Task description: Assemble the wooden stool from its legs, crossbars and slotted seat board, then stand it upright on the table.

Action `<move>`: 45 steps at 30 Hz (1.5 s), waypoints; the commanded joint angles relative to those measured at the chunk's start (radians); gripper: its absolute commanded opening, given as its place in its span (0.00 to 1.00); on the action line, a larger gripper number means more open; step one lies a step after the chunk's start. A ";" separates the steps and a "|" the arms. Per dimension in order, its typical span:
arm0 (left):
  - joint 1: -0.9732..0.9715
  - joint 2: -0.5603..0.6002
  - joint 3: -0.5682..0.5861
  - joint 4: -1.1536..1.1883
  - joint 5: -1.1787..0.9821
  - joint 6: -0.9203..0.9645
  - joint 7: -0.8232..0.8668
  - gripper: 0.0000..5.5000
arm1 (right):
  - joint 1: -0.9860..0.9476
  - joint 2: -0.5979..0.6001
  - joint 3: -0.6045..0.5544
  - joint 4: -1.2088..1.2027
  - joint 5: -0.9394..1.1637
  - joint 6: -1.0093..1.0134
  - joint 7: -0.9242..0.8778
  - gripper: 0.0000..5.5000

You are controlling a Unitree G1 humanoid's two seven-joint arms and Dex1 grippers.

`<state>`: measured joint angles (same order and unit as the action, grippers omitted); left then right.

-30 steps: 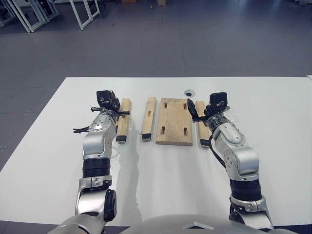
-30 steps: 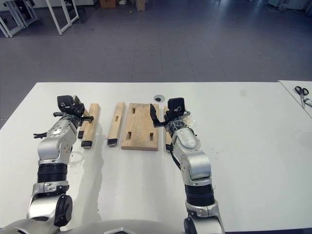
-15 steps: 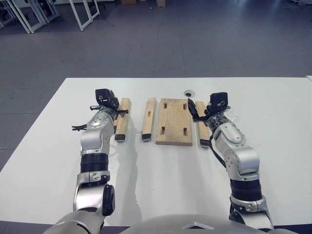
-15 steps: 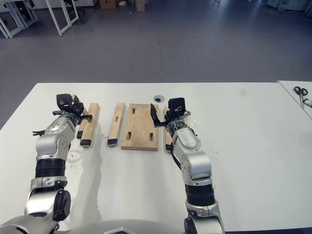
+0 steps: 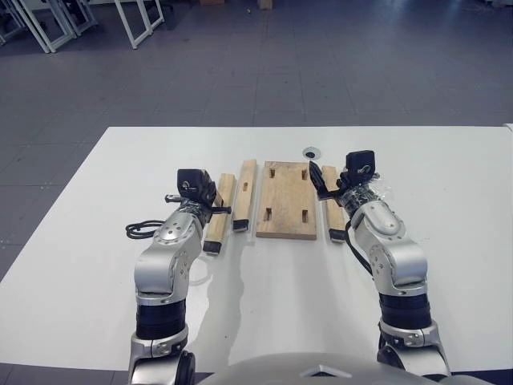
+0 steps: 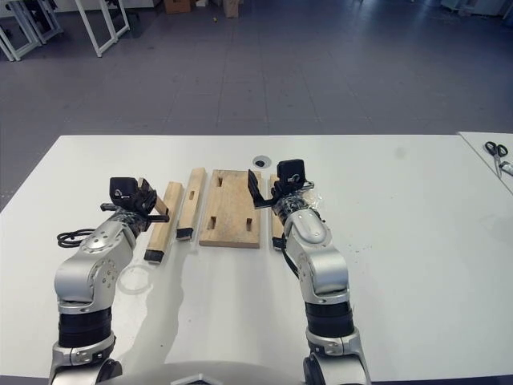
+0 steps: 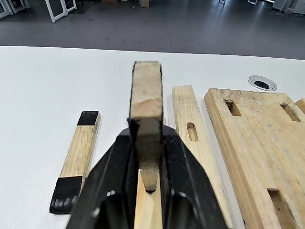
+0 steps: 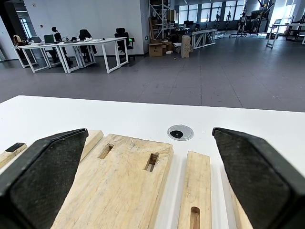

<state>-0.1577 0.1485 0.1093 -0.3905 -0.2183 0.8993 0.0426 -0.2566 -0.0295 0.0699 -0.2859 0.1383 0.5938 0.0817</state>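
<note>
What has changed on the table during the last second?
The left claw, shut on a short wooden bar that stands on a leg, carried both to the right, toward the seat board. The leg is now close beside the slotted leg. The right claw stayed open by the board's right edge. The board, the slotted leg and the right-hand leg kept their places.

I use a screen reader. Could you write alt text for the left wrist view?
The left gripper clamps a wooden piece, its cut end facing the camera. On the white table lie a short bar with black ends, a slotted bar and the slotted seat board, side by side.
</note>
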 commanded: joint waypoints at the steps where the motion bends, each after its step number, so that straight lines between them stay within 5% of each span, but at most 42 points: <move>1: 0.029 -0.025 0.011 0.017 0.002 0.076 0.018 0.08 | -0.007 -0.002 0.001 -0.008 -0.002 0.005 0.003 0.88; 16: -0.142 -0.024 0.045 -0.019 0.037 0.095 0.046 0.08 | -0.009 0.001 0.001 -0.003 -0.002 0.003 0.001 0.88; 24: -0.173 -0.043 0.077 -0.042 0.043 0.115 0.065 0.33 | -0.009 0.004 0.003 -0.002 -0.003 0.002 -0.002 0.88; 28: -0.232 0.020 0.049 -0.028 0.088 0.067 0.052 0.35 | -0.007 0.009 0.003 -0.003 -0.005 0.001 -0.006 0.88; 37: -0.468 0.070 0.092 0.124 0.069 -0.093 -0.004 0.35 | -0.012 0.016 0.004 0.003 -0.006 -0.002 -0.006 0.88; 45: -0.290 -0.009 0.051 0.481 0.077 -0.315 -0.048 0.35 | -0.027 0.023 -0.004 0.018 -0.003 -0.013 -0.006 0.88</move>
<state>-0.5027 0.1654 0.1757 0.0336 -0.1458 0.5876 0.0058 -0.2643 -0.0119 0.0709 -0.2705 0.1313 0.5913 0.0767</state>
